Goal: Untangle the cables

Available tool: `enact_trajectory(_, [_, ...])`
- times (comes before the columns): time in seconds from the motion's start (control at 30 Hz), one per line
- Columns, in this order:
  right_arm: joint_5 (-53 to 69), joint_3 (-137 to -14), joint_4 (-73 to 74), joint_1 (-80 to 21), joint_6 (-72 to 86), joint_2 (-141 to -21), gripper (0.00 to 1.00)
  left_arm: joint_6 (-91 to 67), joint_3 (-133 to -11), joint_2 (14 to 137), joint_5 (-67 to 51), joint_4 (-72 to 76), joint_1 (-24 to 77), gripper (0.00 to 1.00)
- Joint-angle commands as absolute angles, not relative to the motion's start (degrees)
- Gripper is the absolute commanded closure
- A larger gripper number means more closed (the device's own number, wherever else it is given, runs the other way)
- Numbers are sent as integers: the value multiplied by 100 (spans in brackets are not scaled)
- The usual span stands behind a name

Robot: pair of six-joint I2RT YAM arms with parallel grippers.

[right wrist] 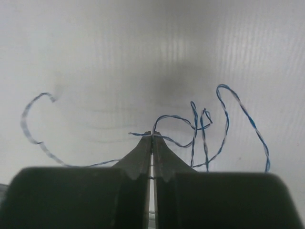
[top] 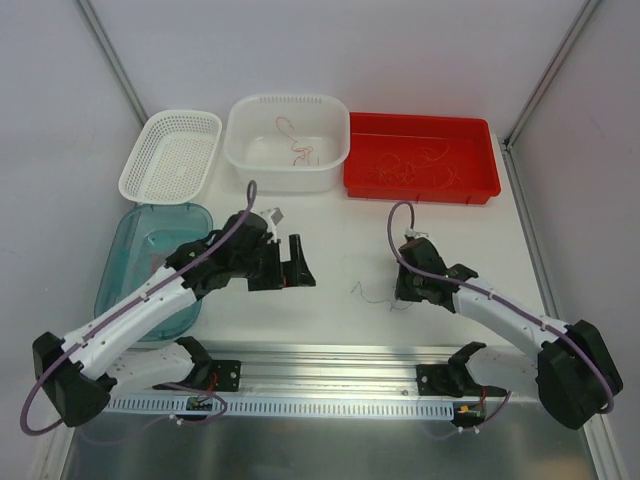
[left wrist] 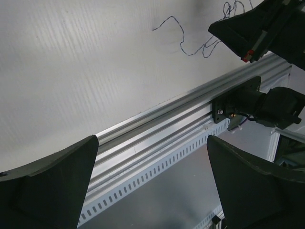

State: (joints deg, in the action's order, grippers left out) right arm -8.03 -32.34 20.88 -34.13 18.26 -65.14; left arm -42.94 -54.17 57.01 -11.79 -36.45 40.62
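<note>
Mostly white: ribbed tabletop (top: 340,240), pale walls (top: 300,50), aluminium rail (top: 330,365).

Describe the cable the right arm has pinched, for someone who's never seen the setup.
Find the white table in front of the red tray. One thin cable lies loose there, pinched in the right arm's shut jaws. Unlike the reddish strands in the tray and white basket, it is a blue-and-white twist.

Table (top: 330,250): basket (top: 170,152), tub (top: 288,178), tray (top: 420,185), perhaps teal lid (top: 135,250), cable (right wrist: 227,121).
</note>
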Motion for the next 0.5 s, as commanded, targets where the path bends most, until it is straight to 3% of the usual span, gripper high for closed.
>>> enact_trajectory(0.0, [-546,-3664,1952,-3735,2074,-6170,99,-4799,-5633,6160,-555,-3006,4666,1])
enact_trajectory(0.47, [-140,-3692,1037,-4702,2197,-5072,99,-5756,-5819,7356,-53,-2039,5440,1])
